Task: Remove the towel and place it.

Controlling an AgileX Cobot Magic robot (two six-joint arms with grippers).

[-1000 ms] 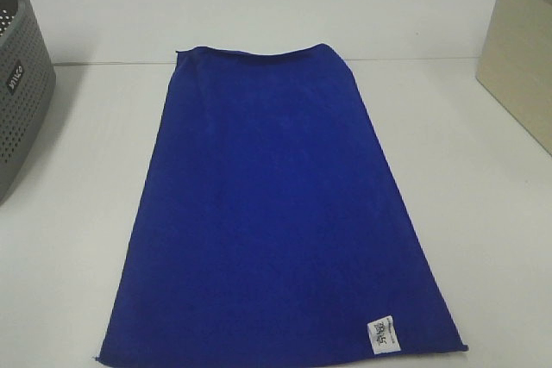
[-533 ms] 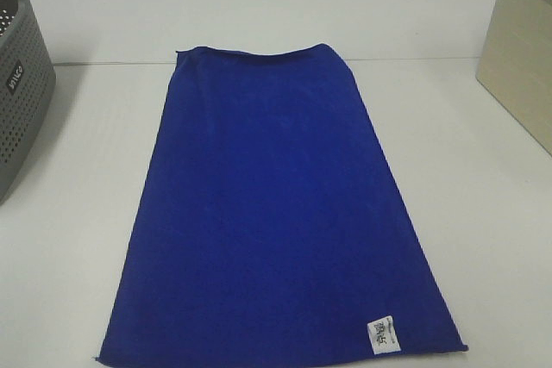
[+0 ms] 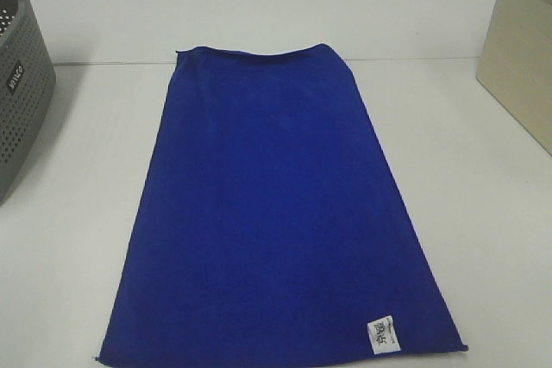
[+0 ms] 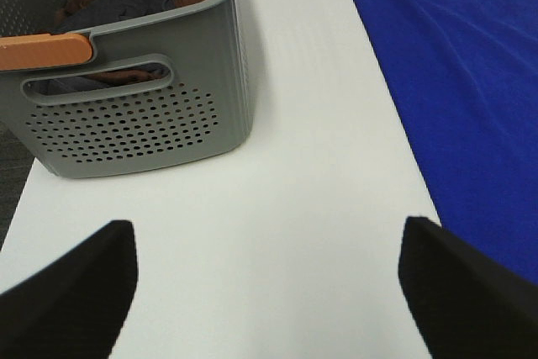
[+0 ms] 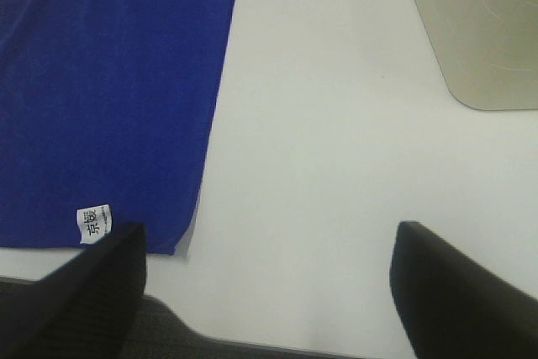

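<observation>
The royal-blue towel [image 3: 276, 213] lies flat and spread on the white table [image 3: 483, 213], its long side running from far to near, with a small white tag [image 3: 384, 333] at its near right corner. It also shows in the left wrist view [image 4: 471, 81] and the right wrist view [image 5: 109, 81], where the tag [image 5: 93, 224] is visible. My left gripper [image 4: 265, 292] is open and empty above bare table, between the basket and the towel's left edge. My right gripper [image 5: 269, 292] is open and empty above the table's near edge, right of the tag corner. Neither gripper shows in the exterior view.
A grey perforated basket [image 3: 17, 92] stands at the left edge; in the left wrist view [image 4: 126, 115] it holds dark and brown cloth and has an orange handle [image 4: 42, 50]. A beige box [image 3: 517, 49] stands at the right, and its corner shows in the right wrist view [image 5: 479, 23].
</observation>
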